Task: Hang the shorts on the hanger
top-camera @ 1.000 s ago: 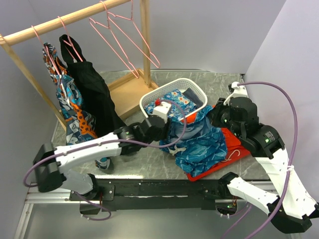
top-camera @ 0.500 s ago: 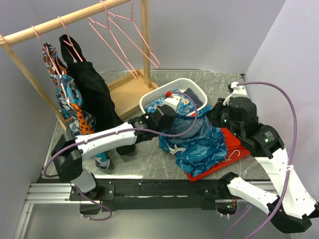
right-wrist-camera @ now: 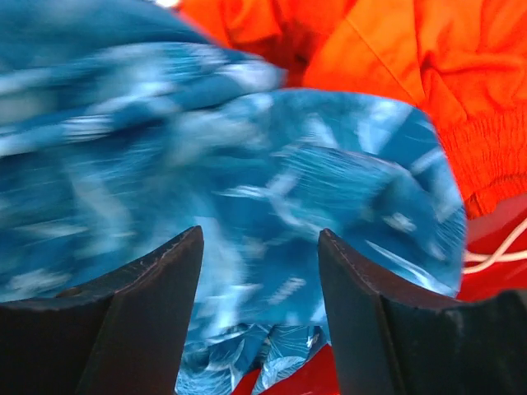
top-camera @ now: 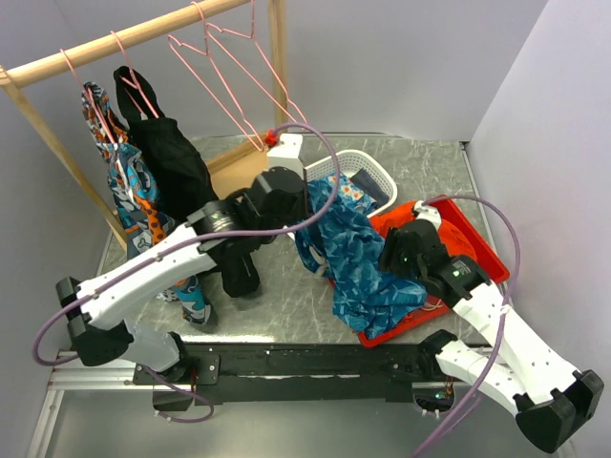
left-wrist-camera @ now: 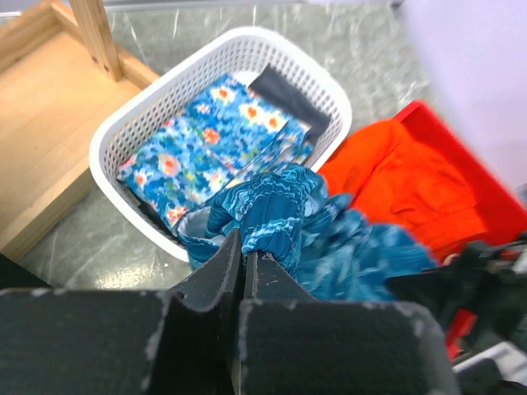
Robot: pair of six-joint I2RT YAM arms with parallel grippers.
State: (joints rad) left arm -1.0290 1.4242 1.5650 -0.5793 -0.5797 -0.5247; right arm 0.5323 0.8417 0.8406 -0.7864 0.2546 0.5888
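At centre frame, shorts (top-camera: pixel 358 258): I saw them draped from basket (top-camera: pixel 377 170) edge over red tray (top-camera: pixel 474 222).
Left gripper (left-wrist-camera: pixel 244 251): clamped on shorts.
Right gripper (right-wrist-camera: pixel 259 247): spread wide, empty.
Hanger (top-camera: pixel 218 93): on rail (top-camera: pixel 115 43), upper left.

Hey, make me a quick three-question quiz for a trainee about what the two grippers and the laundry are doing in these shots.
1. True or false: the left gripper is shut on the shorts.
2. Fill in: the right gripper, over the shorts, has its jaws ____.
3. The blue flowered cloth lies: A in the white basket; B in the left gripper; C in the right gripper.
Key: 1 true; 2 open; 3 A.
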